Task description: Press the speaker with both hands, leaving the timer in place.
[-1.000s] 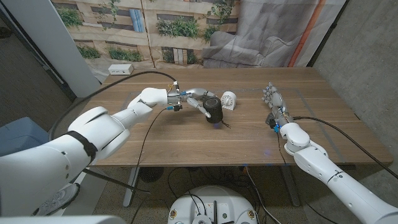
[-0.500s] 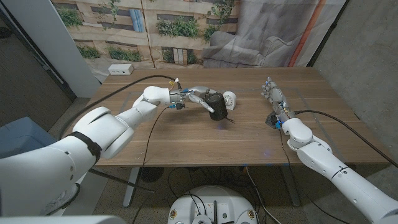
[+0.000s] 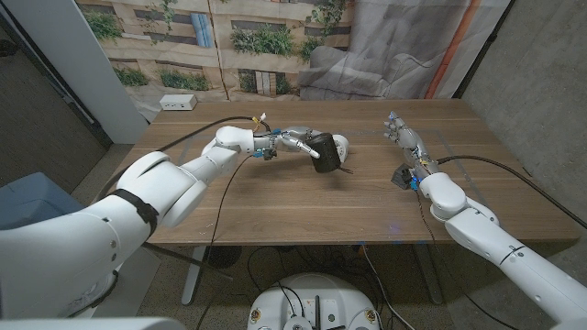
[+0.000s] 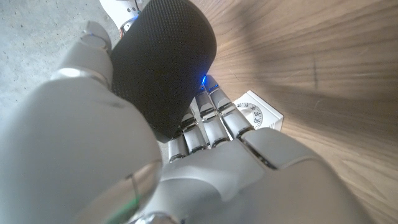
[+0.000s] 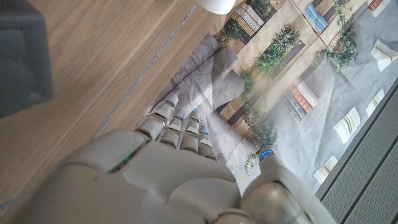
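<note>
My left hand (image 3: pixel 292 140) sits a little above the middle of the head picture, fingers wrapped round the black speaker (image 3: pixel 324 152), which I grip and hold tilted, its top leaning toward my arm. In my left wrist picture the speaker (image 4: pixel 163 59) is the dark mesh lump in the upper middle, my fingers (image 4: pixel 205 124) curled under it and my thumb along its side, a small blue light glowing at its edge.

The white timer (image 3: pixel 339 144) stands on the table (image 3: pixel 275 197) just beside the speaker, on its far right side; whether they touch I cannot tell. In the wrist picture the timer (image 4: pixel 256 114) peeks out right of centre, past my fingertips.

My right hand (image 3: pixel 405 139) is in the upper right of the head picture, well apart from the speaker, standing on its edge with straight, slightly parted fingers, holding nothing. A white box (image 3: pixel 178 103) lies at the table's far left corner.
</note>
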Motion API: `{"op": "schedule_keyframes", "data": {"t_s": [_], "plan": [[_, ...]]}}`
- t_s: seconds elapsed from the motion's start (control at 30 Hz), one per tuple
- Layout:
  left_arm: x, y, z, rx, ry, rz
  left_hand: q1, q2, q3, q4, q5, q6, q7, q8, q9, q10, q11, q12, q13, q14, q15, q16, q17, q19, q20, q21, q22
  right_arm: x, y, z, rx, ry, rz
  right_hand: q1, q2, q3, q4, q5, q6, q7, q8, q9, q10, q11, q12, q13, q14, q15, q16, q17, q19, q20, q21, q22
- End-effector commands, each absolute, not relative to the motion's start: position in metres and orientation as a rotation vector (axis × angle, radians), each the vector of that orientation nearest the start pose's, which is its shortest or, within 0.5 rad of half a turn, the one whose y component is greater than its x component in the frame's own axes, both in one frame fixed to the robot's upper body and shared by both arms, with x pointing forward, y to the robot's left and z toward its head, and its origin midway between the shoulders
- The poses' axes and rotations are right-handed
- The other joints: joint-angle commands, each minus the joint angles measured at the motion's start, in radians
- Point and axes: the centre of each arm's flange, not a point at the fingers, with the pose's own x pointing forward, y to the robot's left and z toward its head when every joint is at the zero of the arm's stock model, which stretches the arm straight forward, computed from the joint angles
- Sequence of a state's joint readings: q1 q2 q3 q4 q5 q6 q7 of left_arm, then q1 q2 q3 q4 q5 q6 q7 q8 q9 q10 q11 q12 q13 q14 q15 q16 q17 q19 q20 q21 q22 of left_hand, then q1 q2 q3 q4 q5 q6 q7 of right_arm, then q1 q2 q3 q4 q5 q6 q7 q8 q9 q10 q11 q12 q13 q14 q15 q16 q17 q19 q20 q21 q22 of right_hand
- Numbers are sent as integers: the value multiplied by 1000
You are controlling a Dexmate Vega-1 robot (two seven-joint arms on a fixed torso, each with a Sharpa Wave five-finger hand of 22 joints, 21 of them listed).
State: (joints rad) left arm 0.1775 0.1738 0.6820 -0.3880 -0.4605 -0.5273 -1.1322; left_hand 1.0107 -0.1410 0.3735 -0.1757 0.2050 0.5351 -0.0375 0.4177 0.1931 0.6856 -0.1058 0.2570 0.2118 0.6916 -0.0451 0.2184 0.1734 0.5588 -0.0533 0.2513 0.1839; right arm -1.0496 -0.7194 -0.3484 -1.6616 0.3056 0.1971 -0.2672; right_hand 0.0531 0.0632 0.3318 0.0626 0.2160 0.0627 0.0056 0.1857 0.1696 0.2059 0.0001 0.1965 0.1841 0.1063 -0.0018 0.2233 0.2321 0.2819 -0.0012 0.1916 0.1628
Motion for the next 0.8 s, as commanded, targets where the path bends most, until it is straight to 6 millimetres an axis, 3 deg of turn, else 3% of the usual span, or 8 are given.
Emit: {"op": "schedule_keyframes", "data": {"t_s": [0.03, 0.23, 0.27, 0.33, 0.43, 0.8], "plan": [[689, 105, 34, 484, -326, -1227, 116, 154, 14, 4, 6, 112, 24, 4, 3, 80, -75, 8, 4, 31, -172, -1, 5, -2, -115, 0, 5, 566, -294, -33, -540, -687, 75, 0, -25, -1, -17, 6, 12, -5, 9, 6, 11, -4, 7, 3, 18, -4, 7, 0, 15, 2, 4, 3], [694, 100, 30, 443, -263, -1214, 128, 154, 11, 0, 6, 127, 21, 6, 4, 98, -87, 13, 7, 40, -175, 2, 7, 7, -118, 3, 6, 558, -297, -37, -592, -686, 78, 12, -47, -6, -35, 7, 14, -8, 9, 6, 11, -6, 5, 3, 21, -4, 5, -5, 21, 3, 4, 3], [694, 99, 30, 438, -256, -1216, 131, 155, 10, 0, 6, 129, 20, 6, 4, 102, -88, 14, 8, 43, -177, 3, 8, 9, -118, 4, 6, 557, -297, -37, -599, -687, 74, 17, -55, -8, -41, 8, 15, -9, 10, 6, 11, -8, 4, 3, 21, -4, 5, -6, 23, 4, 3, 3], [694, 96, 30, 440, -247, -1217, 132, 154, 9, 0, 5, 128, 20, 6, 4, 101, -88, 14, 9, 44, -178, 3, 8, 10, -118, 4, 6, 554, -298, -37, -617, -689, 67, 43, -90, -15, -74, 11, 25, -20, 13, 6, 14, -11, 3, 4, 28, -13, 3, -11, 34, 0, 3, 3], [694, 93, 30, 411, -235, -1226, 134, 153, 5, 0, 5, 132, 22, 5, 4, 109, -90, 17, 11, 50, -178, 5, 10, 12, -120, 5, 6, 551, -298, -34, -640, -699, 75, 62, -112, -18, -95, 15, 28, -32, 14, 6, 15, -14, 1, 4, 30, -20, 1, -14, 36, -3, 1, 3], [683, 86, 32, 381, -272, -1309, 144, 155, -2, 1, 4, 153, 22, 9, 5, 126, -92, 22, 16, 61, -182, 9, 13, 22, -119, 9, 6, 546, -297, -24, -655, -708, 92, 88, -138, -23, -123, 22, 16, -34, 9, 6, 11, -19, -3, 4, 25, -14, -5, -19, 35, -6, -3, 3]]}}
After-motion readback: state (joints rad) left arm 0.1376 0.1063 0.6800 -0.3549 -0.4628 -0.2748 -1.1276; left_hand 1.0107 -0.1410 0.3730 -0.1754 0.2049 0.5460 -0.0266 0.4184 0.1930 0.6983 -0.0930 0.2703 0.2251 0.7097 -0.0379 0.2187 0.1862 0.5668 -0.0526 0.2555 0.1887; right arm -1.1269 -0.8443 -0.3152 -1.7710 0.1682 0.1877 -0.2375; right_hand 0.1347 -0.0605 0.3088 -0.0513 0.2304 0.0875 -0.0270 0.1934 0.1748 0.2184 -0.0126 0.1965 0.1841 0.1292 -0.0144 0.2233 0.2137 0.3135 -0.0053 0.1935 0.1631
